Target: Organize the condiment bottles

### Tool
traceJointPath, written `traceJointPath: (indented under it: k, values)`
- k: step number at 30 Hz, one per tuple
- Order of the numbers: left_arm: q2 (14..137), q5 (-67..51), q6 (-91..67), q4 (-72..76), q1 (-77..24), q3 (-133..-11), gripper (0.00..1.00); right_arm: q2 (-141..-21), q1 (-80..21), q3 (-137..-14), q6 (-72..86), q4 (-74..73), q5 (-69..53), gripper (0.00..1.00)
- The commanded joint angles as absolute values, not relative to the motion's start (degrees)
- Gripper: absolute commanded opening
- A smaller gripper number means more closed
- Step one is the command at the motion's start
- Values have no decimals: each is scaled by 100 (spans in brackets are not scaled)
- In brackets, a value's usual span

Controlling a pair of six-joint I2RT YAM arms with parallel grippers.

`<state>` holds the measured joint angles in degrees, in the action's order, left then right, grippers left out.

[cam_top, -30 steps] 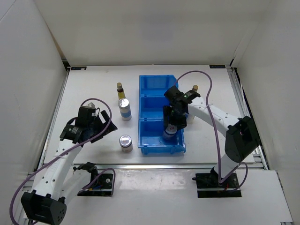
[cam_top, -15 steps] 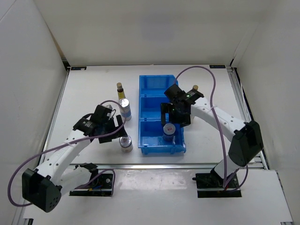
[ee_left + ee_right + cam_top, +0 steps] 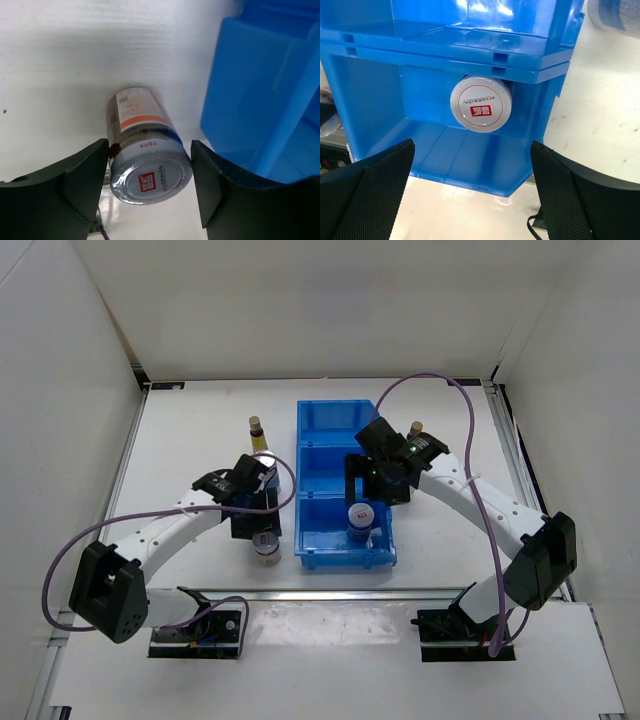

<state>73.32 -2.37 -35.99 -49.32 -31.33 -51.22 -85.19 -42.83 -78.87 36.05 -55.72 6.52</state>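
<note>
Left of the blue bin, just beside its front corner: squat silver-lidded jar, upright on the table. Left gripper straddles it, fingers close against both sides; pinching or not, cannot tell. Probably lining up a lift into the bin. Front compartment holds a white-lidded jar against the divider. Right gripper hangs above it, jaws wide apart, holding nothing. Looks like like-with-like sorting.

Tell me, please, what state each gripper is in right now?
Left gripper: jaws around the silver-lidded jar; a grip cannot be told.
Right gripper: open, empty, over the white-lidded jar in the blue bin.
</note>
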Motion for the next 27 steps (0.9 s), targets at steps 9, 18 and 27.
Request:
traceJointPath:
  k: [9, 18, 27]
  values:
    - [6926, 463, -3778, -5771, -3278, -6186, 34, -8227, -4307, -7857, 3753, -5757, 1116, 99]
    - [7039, 581, -3577, -6416, -3331, -7260, 79, -8121, -4307, -7743, 3806, -5757, 1248, 99]
    - [7207, -60, -3928, -6468, -3384, -6399, 100, -8121, -4254, -7576, 3806, -5757, 1196, 99]
